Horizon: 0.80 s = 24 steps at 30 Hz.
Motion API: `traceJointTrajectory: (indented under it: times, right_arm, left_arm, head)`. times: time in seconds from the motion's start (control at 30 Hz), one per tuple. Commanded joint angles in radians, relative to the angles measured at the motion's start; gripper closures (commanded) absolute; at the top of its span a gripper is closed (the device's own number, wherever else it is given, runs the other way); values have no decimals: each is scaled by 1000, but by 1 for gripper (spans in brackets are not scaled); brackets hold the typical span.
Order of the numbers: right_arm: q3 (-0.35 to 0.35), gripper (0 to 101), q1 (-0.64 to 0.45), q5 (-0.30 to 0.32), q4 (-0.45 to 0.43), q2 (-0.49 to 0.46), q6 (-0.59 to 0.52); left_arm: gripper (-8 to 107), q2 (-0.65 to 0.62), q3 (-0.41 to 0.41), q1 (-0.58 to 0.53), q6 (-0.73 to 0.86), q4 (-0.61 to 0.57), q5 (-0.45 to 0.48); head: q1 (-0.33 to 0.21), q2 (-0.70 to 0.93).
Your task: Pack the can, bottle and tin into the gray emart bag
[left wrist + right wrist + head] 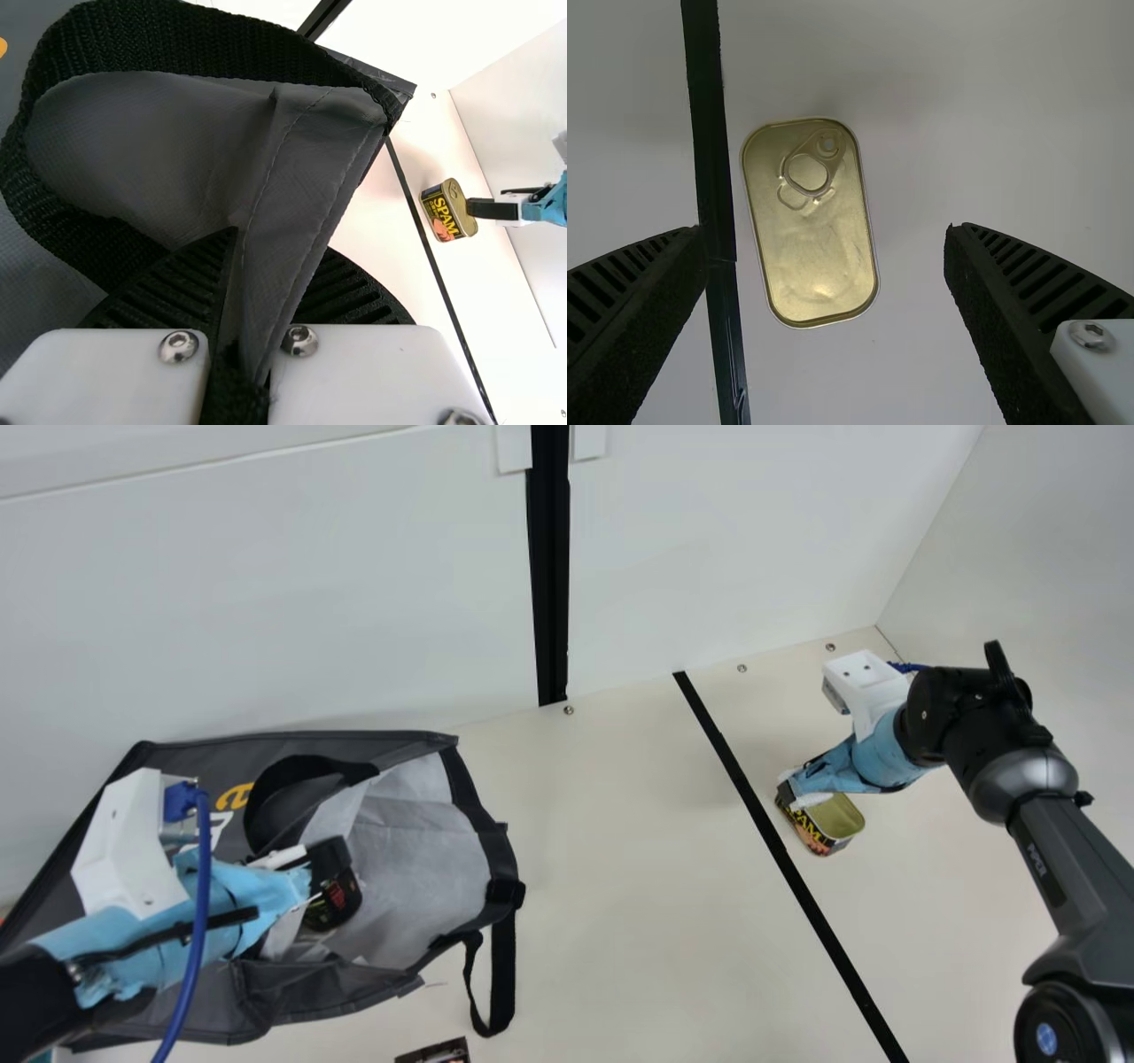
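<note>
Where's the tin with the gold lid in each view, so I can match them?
Main view: the tin is right of centre, past the black stripe.
Left wrist view: far off, beyond the gray bag.
Right wrist view: mid-picture, framed by the open right tool.
Shared landmark: that stripe.

A cream table (pixel 620 868) carries bag (pixel 310 988), tin (pixel 837 817), black strip (pixel 788 868) and dark object (pixel 438 1053).

A black strip (pixel 790 868) (tape, perhaps) runs over the cream table (pixel 602 868).
</note>
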Motion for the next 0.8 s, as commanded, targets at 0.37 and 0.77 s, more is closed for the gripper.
traceJointTrajectory:
  times: [0.37,0.77]
  right_arm:
    - [2,10,0,-27,-10,66,-12]
    - [7,10,0,-48,-23,121,1]
  left_arm:
    - [89,0,0,0,0,0,0]
    - [89,0,0,0,0,0,0]
  head:
    - [-23,-1]
    - [-23,-1]
